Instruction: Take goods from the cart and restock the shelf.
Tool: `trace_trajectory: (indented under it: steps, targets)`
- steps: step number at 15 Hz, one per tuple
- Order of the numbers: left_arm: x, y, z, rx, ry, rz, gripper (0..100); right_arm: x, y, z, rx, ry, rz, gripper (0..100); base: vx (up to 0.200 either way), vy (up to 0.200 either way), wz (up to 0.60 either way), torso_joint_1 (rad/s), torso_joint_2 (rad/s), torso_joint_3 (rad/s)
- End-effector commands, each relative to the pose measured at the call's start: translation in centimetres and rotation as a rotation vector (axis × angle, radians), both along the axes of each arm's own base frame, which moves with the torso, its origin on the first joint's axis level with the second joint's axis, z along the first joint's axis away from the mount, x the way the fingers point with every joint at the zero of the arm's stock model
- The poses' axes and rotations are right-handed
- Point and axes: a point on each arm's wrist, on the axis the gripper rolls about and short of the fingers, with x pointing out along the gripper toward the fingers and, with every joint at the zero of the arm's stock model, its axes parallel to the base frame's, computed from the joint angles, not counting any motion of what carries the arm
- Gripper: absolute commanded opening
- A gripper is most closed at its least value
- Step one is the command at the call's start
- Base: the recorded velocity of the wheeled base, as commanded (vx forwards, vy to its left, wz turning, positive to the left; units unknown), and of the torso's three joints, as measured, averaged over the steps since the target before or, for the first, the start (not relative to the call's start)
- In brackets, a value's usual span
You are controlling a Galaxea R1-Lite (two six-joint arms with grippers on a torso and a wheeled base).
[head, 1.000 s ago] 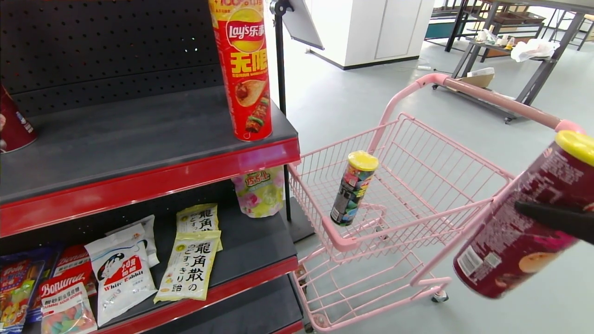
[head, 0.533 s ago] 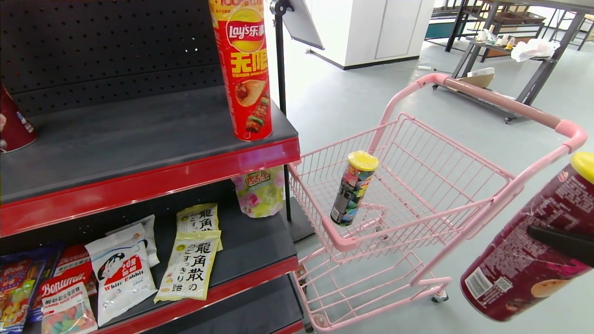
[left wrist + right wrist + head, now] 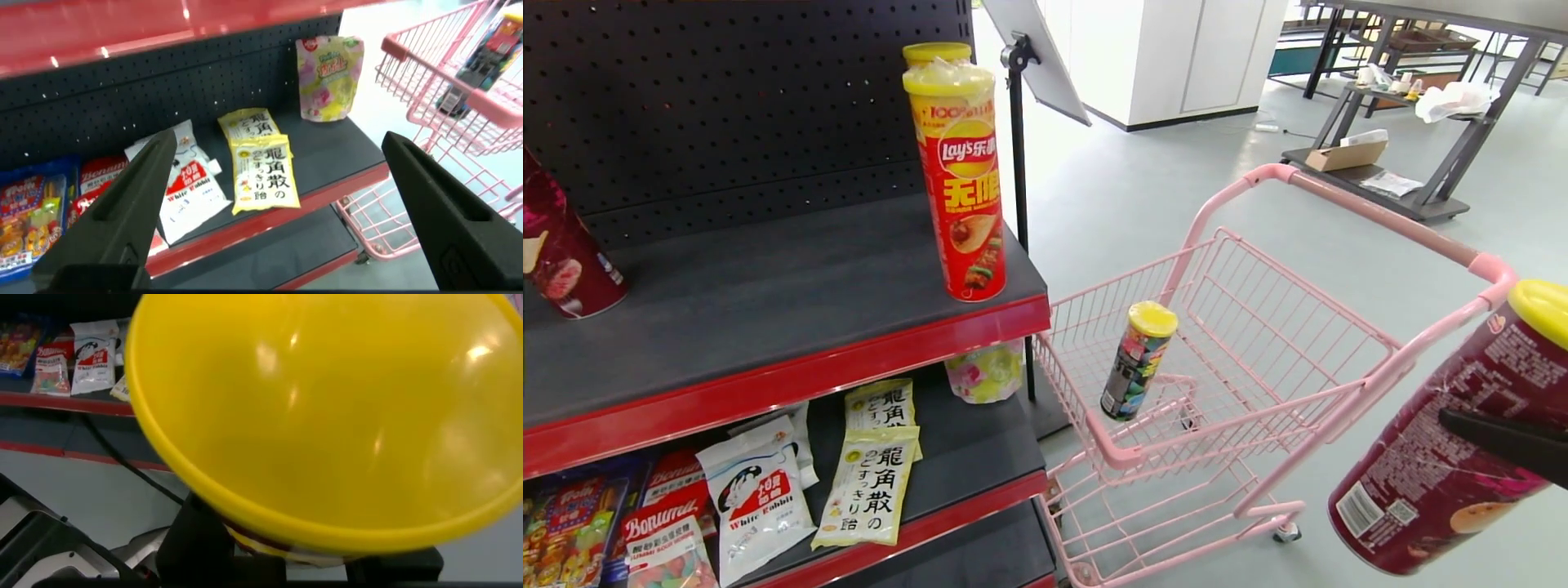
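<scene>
- Three cans already stand on the upper shelf board [image 3: 768, 278]. A tall red chip can [image 3: 964, 175] is upright near its right end, close to the red front edge, with another can behind it. A dark can [image 3: 564, 245] is at the far left, partly cut off by the edge of the head view.
- One more is in transit: a maroon tube [image 3: 1421, 465] is clamped in the right gripper [image 3: 1494, 433], with a black finger lying across its side. It hangs tilted in the air on the robot's right, outside the basket on the near side of the cart [image 3: 1372, 214] and well apart from the shelf. The right wrist view looks straight onto its yellow lid [image 3: 327, 416].
- One small can [image 3: 1137, 361] sits in the cart's basket, leaning in the corner nearest the shelf.
- Nothing is between the fingers of the left gripper [image 3: 282, 220], which are spread wide. It is in front of the lower shelf [image 3: 343, 155], where snack bags [image 3: 257, 159] lie flat.
- By this count the restocking looks past its midpoint: three cans are placed, one is in the grip and one is left to fetch.
- What remains for the maroon tube, I judge, is the carry across to the upper board. The bare stretch between the standing cans offers room to set it upright.
</scene>
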Motion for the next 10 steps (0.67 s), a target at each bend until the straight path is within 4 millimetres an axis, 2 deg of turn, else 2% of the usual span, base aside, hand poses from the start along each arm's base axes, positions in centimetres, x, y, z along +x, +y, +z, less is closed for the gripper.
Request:
trace_trajectory:
  steps: [1,5,10]
  targets:
    - [0.0,0.0,0.0,0.0,0.004,-0.001,100,0.4,0.2,-0.1,-0.005,0.012,0.001,0,0.0,0.0,0.0,0.203,-0.57,-0.369]
    - [0.0,0.0,0.0,0.0,0.006,-0.001,100,1.2,0.5,0.0,-0.032,0.016,0.012,0,0.0,0.0,0.0,0.228,-0.6,-0.38]
    - [0.0,0.0,0.0,0.0,0.006,-0.001,100,2.2,0.9,-0.1,-0.047,0.039,0.009,0,0.0,0.0,0.0,0.176,-0.43,-0.258]
